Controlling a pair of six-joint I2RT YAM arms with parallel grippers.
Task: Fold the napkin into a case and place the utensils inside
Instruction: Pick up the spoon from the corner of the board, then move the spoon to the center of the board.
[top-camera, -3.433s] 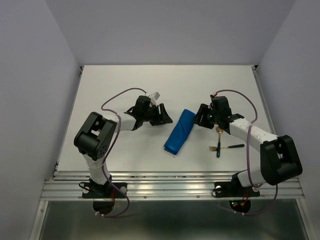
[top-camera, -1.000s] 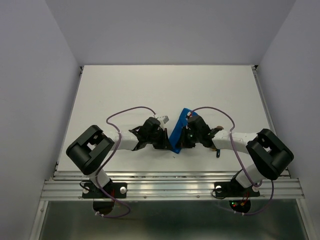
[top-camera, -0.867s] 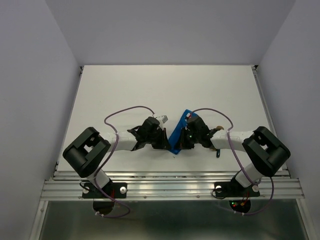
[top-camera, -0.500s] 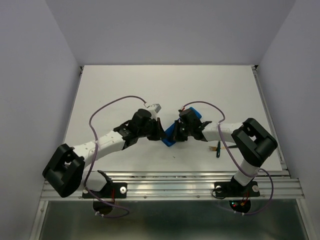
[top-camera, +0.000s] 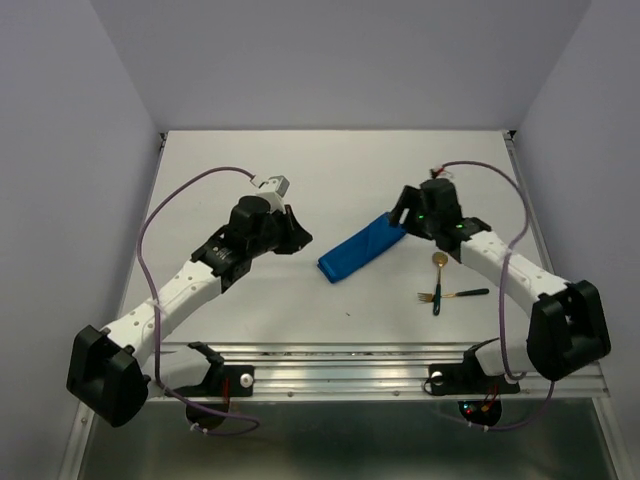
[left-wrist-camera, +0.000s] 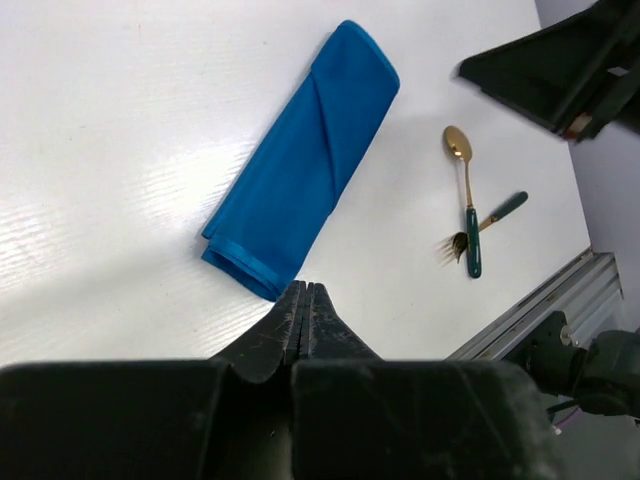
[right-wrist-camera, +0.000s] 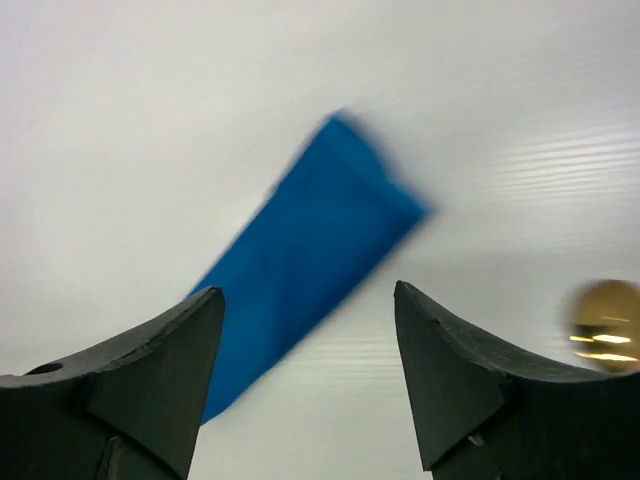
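The napkin (top-camera: 362, 249) lies folded into a narrow blue case shape, slanting across the table's middle. In the left wrist view the napkin (left-wrist-camera: 300, 170) shows a diagonal flap and layered open edges at its near end. The spoon (top-camera: 438, 272) and fork (top-camera: 452, 295) lie crossed on the table to its right, outside the cloth. My left gripper (top-camera: 296, 238) hovers left of the napkin's near end, shut with nothing in it (left-wrist-camera: 303, 290). My right gripper (top-camera: 404, 212) is above the napkin's far end, open and empty (right-wrist-camera: 305, 295), with the blurred napkin (right-wrist-camera: 300, 250) below.
White table with grey walls on three sides. A metal rail (top-camera: 350, 365) runs along the near edge. The spoon (left-wrist-camera: 463, 180) and fork (left-wrist-camera: 505, 208) lie close to that edge. The spoon's gold bowl (right-wrist-camera: 605, 320) shows at the right wrist view's border.
Both grippers have pulled away from the napkin, the left one to the left, the right one up and right. The right gripper opened. The napkin now lies free at a flatter slant.
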